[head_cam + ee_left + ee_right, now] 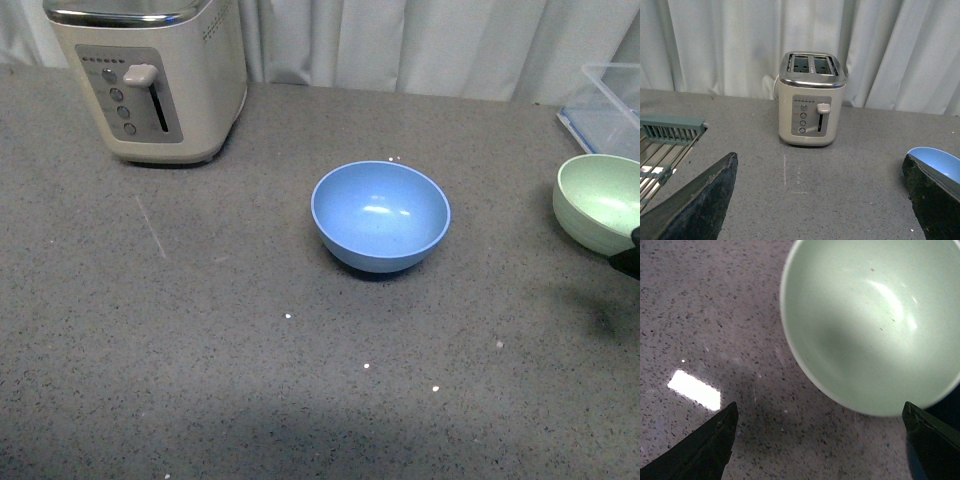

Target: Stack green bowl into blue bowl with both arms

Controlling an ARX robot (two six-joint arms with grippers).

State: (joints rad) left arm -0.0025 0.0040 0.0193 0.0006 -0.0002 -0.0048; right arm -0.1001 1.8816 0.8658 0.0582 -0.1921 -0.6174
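Across the whole front view you have the grey speckled counter point(200, 380), with a pale curtain point(400, 40) hanging behind its far edge. At the far left stands the cream toaster point(150, 80), upright, its lever facing you. A clear plastic tub point(615, 105) sits at the far right, cut off by the frame.

You will find the blue bowl point(380, 215) upright and empty near the middle of the counter. The green bowl point(600, 200) is also upright and empty, at the right edge just in front of the tub and well apart from the blue one.

Your right gripper point(819, 407) hovers over the green bowl's near rim with its claw spread wide. One finger point(935, 445) is just beside the rim; whether it touches, you cannot tell. Your left gripper point(819, 157) is likewise spread apart and holds nothing. It faces the toaster, with the blue bowl's edge peeking past one finger point(932, 200) and a wire rack point(665, 145) beside the other.
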